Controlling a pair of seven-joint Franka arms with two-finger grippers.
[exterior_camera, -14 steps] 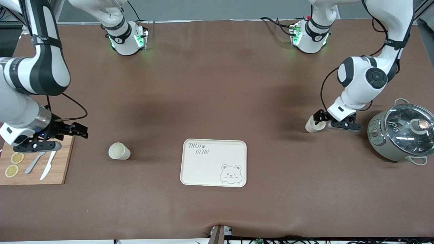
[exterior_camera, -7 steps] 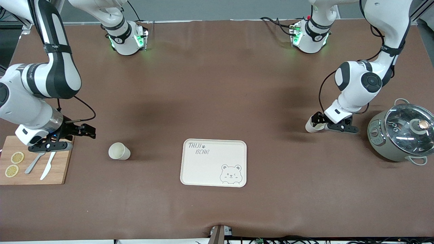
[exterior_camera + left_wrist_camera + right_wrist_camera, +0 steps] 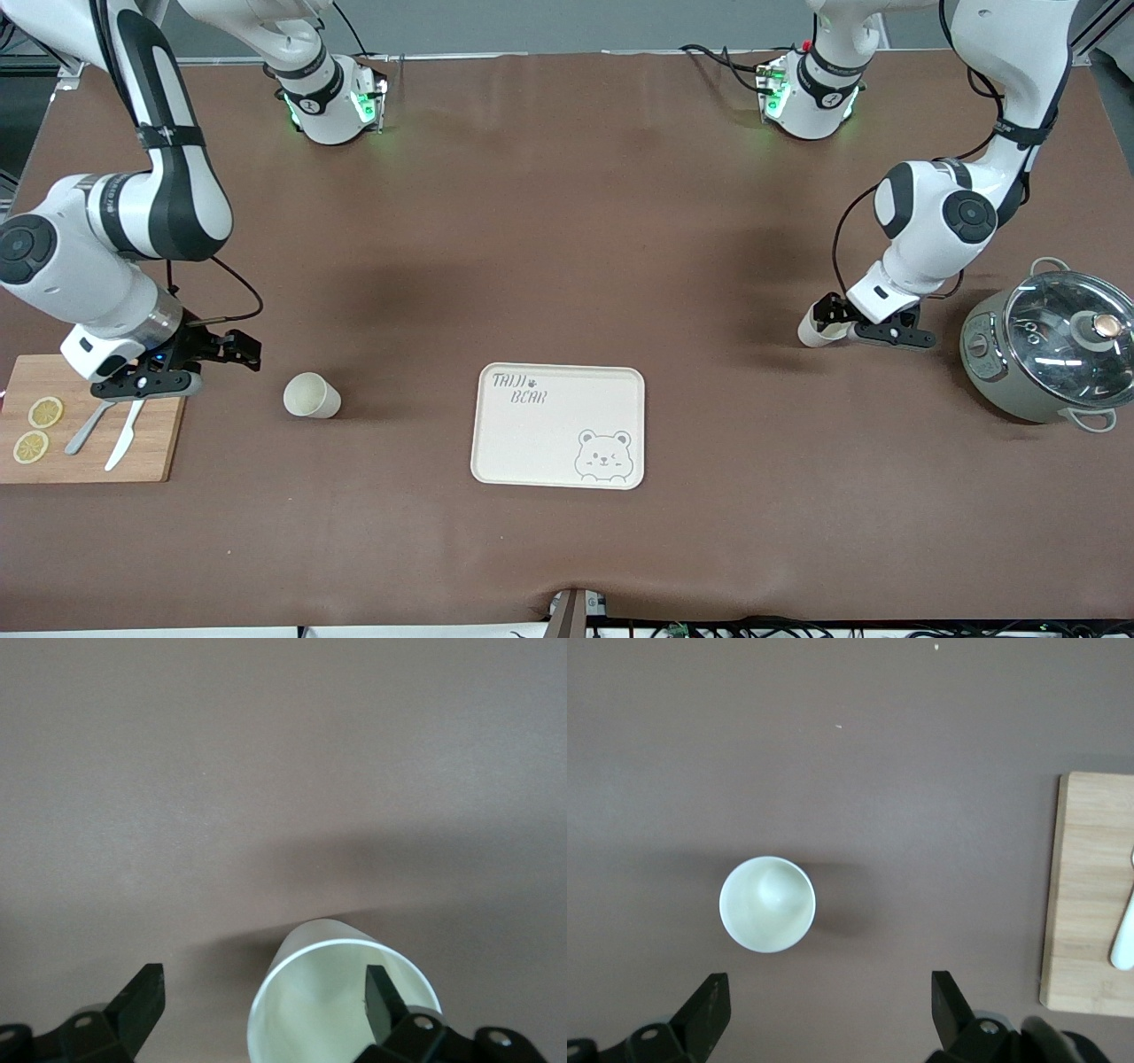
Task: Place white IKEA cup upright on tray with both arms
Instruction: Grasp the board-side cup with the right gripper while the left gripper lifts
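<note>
High front view, two downward wrist views

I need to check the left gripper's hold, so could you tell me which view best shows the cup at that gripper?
The left wrist view: the white cup shows at the bottom of it, one finger inside its rim and the other outside. The front view shows that cup small, partly covered by the left gripper. The right wrist view shows a different cup.

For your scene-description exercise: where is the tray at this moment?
In the front view the tray lies flat on the table, near the front camera and about midway between the two arms' ends, nothing on it.
</note>
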